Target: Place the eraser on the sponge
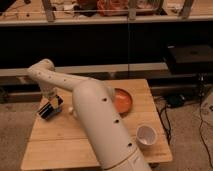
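My gripper (50,106) hangs low over the table's far left corner, at the end of the white arm that runs up from the bottom of the camera view. Directly beneath and partly behind it lies a blue sponge (44,114), close to the table's left edge. The gripper seems to touch the sponge or hover just above it. The eraser does not show clearly; I cannot tell whether it is in the gripper or on the sponge.
The wooden table (60,142) also bears an orange bowl (124,101) at the back right and a white cup (146,135) at the front right. A small pale object (70,109) sits beside the arm. Dark shelving stands behind the table, and cables lie on the floor at the right.
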Tool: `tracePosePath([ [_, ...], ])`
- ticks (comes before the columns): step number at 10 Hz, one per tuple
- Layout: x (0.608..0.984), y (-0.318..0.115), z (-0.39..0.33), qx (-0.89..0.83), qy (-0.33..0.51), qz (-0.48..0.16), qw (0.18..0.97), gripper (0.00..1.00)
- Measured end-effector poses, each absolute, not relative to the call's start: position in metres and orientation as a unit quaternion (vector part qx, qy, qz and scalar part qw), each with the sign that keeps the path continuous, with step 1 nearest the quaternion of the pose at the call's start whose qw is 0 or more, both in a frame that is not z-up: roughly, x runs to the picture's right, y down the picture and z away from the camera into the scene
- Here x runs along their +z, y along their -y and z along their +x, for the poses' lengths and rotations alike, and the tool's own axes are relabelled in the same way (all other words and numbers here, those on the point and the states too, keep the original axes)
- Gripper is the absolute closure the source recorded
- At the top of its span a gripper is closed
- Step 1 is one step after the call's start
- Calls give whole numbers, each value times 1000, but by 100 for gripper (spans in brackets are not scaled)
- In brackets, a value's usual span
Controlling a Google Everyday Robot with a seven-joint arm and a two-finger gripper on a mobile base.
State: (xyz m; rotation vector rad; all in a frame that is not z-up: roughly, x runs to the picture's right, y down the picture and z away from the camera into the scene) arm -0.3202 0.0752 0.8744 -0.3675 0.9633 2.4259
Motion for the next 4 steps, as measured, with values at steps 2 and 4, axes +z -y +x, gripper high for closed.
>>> tracePosePath([
  [2,874,-74,-320,891,-356,-138,245,20],
  [4,874,-72,-319,892,-355,-138,242,20],
])
